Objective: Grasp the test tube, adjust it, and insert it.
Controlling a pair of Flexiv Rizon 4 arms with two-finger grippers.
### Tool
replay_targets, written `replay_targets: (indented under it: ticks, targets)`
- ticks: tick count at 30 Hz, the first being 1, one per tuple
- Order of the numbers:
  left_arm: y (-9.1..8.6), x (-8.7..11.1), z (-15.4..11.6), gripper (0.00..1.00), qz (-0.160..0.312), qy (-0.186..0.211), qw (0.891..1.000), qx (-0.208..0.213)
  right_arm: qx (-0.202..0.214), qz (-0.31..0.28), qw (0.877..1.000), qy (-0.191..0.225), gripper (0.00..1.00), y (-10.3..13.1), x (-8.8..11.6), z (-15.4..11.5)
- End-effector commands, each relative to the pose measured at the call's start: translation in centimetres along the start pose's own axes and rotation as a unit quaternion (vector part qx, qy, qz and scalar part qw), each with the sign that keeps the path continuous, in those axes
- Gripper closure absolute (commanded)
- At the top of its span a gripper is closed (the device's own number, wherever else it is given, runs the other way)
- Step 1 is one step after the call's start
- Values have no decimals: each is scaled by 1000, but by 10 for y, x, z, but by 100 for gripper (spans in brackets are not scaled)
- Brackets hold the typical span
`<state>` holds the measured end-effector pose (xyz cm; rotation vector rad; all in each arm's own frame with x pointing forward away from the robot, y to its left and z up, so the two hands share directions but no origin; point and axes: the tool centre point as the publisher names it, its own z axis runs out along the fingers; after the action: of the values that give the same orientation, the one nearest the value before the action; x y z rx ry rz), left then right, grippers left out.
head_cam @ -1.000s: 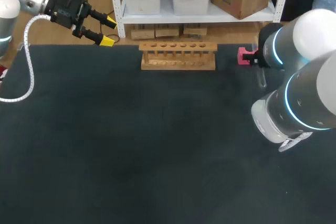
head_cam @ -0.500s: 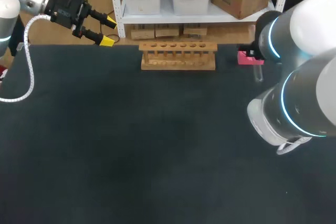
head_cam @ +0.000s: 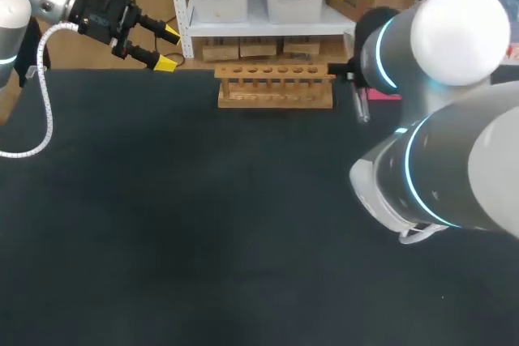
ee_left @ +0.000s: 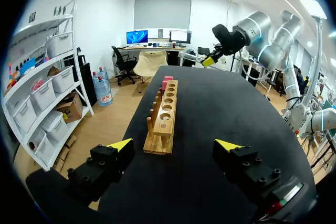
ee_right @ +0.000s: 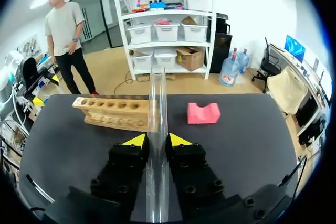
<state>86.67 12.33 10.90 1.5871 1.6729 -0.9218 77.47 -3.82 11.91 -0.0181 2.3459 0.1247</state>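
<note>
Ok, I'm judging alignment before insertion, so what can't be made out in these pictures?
Right wrist view: the clear glass test tube in the right claw hides one end of the light wooden rack.
Head view: the grey right arm hides that claw and most of the tube.
Left wrist view: tube too small.

The clear glass test tube is gripped from both sides by the right tool and juts lengthwise past its tips, over the far right of the bench. The wooden rack, with a row of round holes on top, stands at the far edge, just left of the tube.
</note>
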Motion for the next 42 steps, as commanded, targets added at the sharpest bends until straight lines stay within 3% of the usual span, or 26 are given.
replay_targets:
  ticks: [1, 14, 30, 42]
  targets:
    - [9, 0, 0, 0, 0, 1, 998, 61, -1, 0, 1000, 0, 100, 17, -2, 14]
    - [9, 0, 0, 0, 0, 1, 998, 61, -17, -6, 1000, 14, 100, 63, 5, 48]
    - [9, 0, 0, 0, 0, 1, 998, 61, 21, 4, 1000, 17, 100, 78, 2, 83]
    - [9, 0, 0, 0, 0, 1, 998, 61, 32, 6, 999, 28, 100, 81, 10, 92]
